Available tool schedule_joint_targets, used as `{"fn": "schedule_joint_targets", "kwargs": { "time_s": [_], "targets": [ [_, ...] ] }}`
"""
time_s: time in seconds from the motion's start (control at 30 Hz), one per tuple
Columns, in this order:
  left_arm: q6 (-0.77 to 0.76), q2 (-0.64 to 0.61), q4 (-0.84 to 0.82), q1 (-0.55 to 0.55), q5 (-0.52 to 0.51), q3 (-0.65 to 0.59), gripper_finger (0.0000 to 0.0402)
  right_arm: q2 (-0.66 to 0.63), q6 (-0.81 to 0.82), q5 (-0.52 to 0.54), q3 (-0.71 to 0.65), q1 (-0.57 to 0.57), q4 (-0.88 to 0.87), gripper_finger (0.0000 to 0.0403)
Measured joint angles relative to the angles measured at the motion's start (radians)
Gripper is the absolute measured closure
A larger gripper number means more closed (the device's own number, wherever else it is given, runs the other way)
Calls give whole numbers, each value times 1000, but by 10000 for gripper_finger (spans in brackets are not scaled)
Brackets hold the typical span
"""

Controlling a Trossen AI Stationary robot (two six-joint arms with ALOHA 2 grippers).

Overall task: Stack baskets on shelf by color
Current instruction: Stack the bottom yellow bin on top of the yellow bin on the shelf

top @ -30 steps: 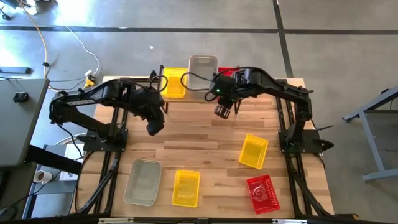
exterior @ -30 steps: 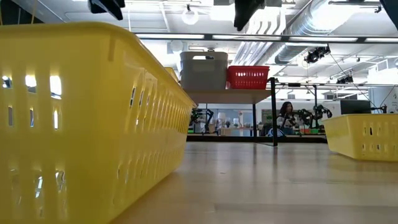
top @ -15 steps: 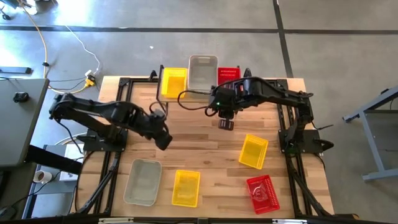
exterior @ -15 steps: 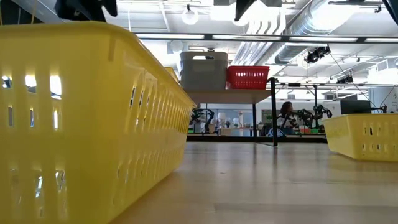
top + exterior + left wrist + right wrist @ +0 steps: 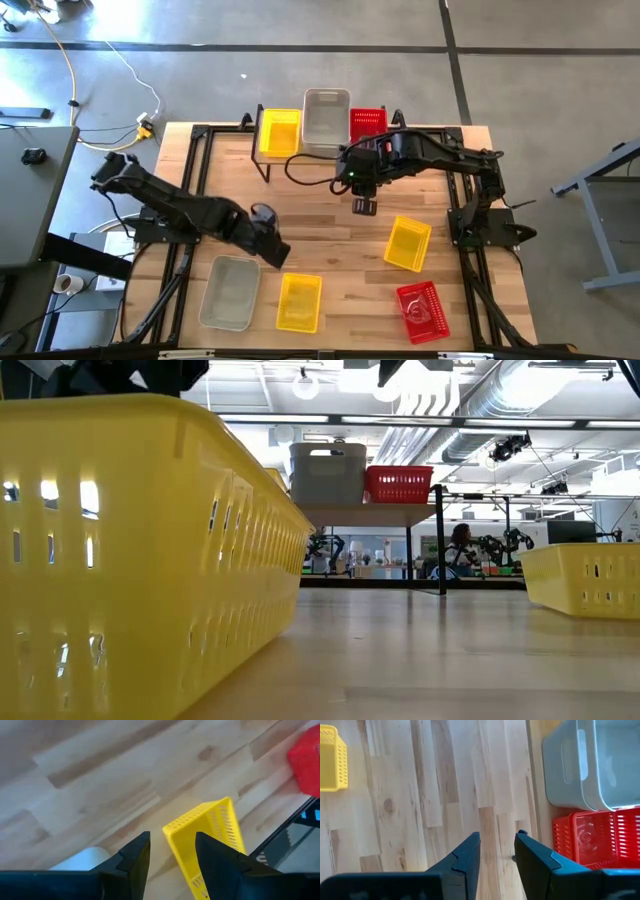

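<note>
On the shelf [image 5: 360, 513] at the table's far edge stand a yellow basket [image 5: 279, 132], a grey-white basket [image 5: 325, 122] and a red basket [image 5: 367, 122], side by side. On the tabletop lie a grey-white basket [image 5: 230, 292], a yellow basket [image 5: 299, 301], a second yellow basket [image 5: 408, 243] and a red basket [image 5: 423, 312]. My left gripper [image 5: 272, 250] is open and empty, above the table just beyond the near yellow basket [image 5: 210, 845]. My right gripper [image 5: 363, 205] is open and empty, over bare table in front of the shelf.
The shelf's thin black legs [image 5: 262, 165] stand on the far part of the table. Bare wood lies between the shelf and the loose baskets. In the low view the near yellow basket [image 5: 130, 560] fills the left side. A person [image 5: 462, 545] sits far behind the table.
My left gripper has gone from the table's middle toward the near edge and a little to the right, coming down close to the near yellow basket. My right gripper has drawn back from the shelf toward the near edge. No basket has moved.
</note>
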Motion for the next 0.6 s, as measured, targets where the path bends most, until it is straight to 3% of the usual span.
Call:
{"fn": "schedule_joint_targets", "kwargs": {
  "time_s": [0.6],
  "targets": [
    [-165, 226, 130, -100, 38, 0, 257, 1, 0, -10, -1, 9, 0, 295]
  ]
}}
